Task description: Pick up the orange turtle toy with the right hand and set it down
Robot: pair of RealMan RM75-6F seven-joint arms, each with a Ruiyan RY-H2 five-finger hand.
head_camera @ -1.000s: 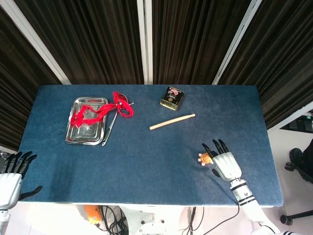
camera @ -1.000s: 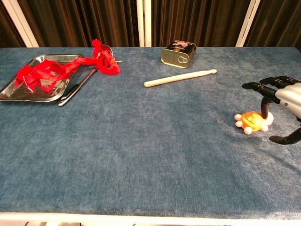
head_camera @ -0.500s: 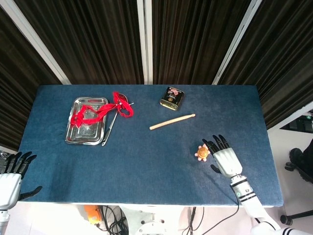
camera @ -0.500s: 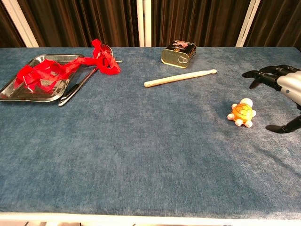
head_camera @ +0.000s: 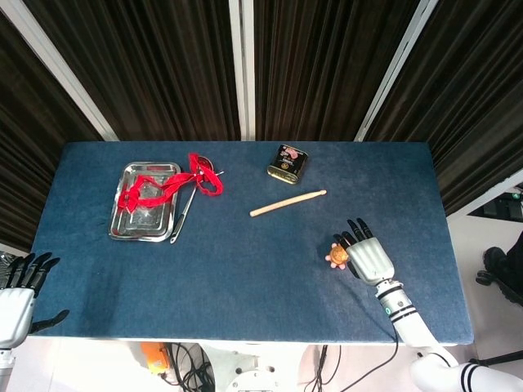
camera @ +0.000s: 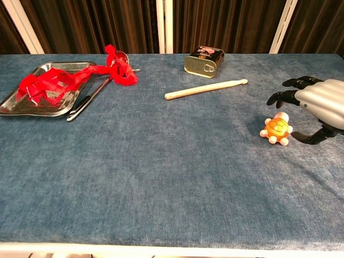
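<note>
The orange turtle toy (camera: 277, 129) sits upright on the blue table, right of centre; in the head view the turtle toy (head_camera: 337, 257) peeks out at the left of my right hand. My right hand (camera: 318, 105) hovers just right of and slightly above the toy, fingers spread and curved around it without touching. From the head camera, the right hand (head_camera: 368, 258) partly covers the toy. My left hand (head_camera: 18, 294) hangs off the table's front left corner, fingers apart, holding nothing.
A wooden stick (camera: 206, 89) and a flat tin can (camera: 204, 59) lie behind the toy. At far left a metal tray (camera: 16, 100) holds a red ribbon (camera: 75, 75), with a long-handled metal utensil beside it.
The turtle toy shifted left and was released a second ago; since then my right hand has come back left, closing in around the toy. The left hand stayed still.
</note>
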